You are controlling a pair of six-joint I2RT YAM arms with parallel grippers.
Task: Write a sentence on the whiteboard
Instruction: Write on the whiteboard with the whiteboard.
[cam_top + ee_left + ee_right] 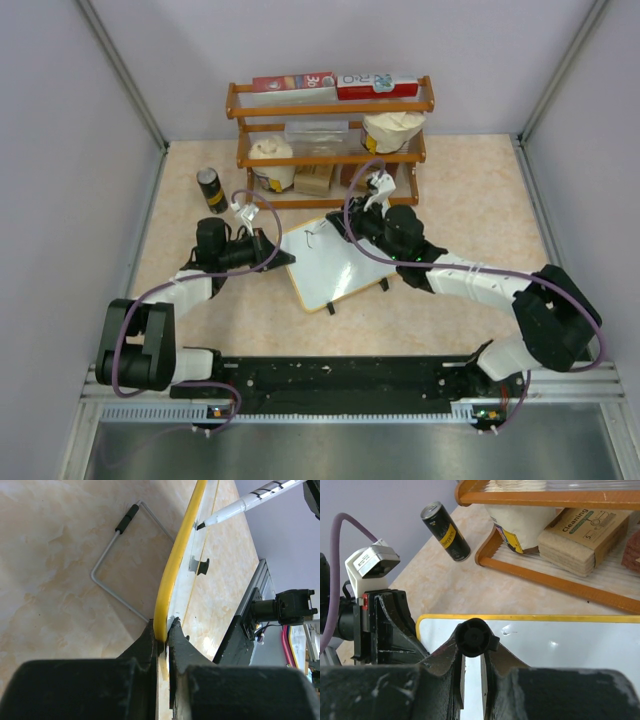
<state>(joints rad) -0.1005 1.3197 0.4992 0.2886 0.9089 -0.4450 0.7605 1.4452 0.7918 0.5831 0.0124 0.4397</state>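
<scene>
Nearest the lens, the left gripper is pinching the yellow rim of the whiteboard at its left short edge, its jaws almost shut on the frame. The right gripper is clamping a marker between close-set fingers, and the tip is sitting at the white face near the far left corner, beside a small pen mark. The board is lying mid-table, its long axis running left to right with the right end turned slightly away. Its black feet are pointing toward the arm bases. The rack is crowding the far edge and a can is standing far left. Bare tabletop is showing to the right and along the near side.
</scene>
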